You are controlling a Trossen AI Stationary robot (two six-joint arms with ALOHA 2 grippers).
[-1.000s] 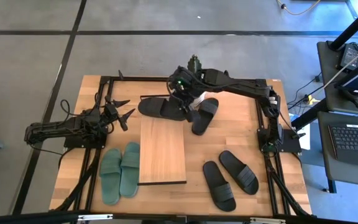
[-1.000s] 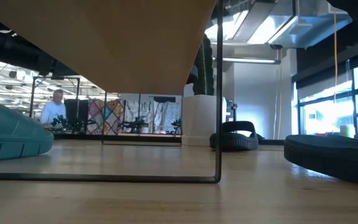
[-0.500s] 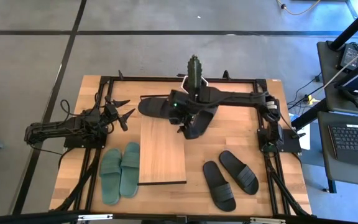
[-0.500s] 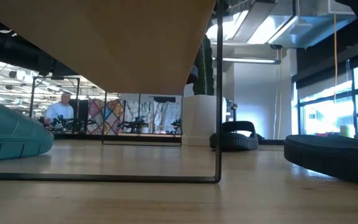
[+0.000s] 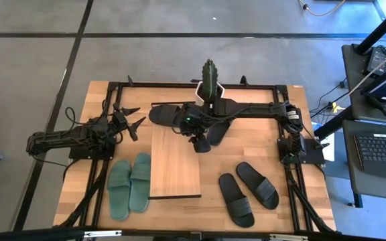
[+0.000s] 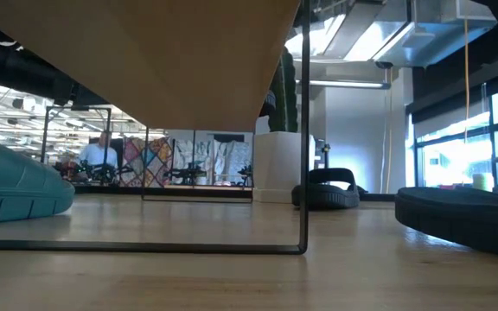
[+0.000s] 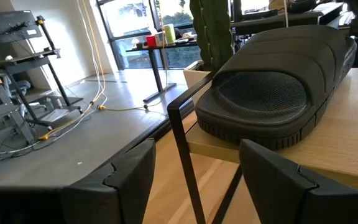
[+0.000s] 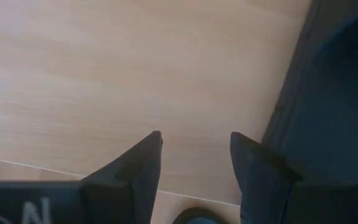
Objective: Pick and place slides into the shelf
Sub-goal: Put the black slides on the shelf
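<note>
The right gripper [image 5: 197,136] hangs over the far right corner of the shelf [image 5: 174,161], its fingers [image 8: 143,163] parted with nothing between them; only bare plank shows in the gap. A black slide [image 5: 214,131] lies just beside it, under the arm, at the shelf's right edge. Risk: a descent from here may close on wood instead of the strap, or nudge this slide off line. A second black slide [image 5: 168,116] lies at the shelf's far end. The left gripper [image 5: 131,118] waits at the table's left side, fingers spread wide and empty. The black slides are matte, with one wide ribbed strap. The green pair [image 5: 129,185] lies left of the shelf, another black pair [image 5: 248,192] to its right.
</note>
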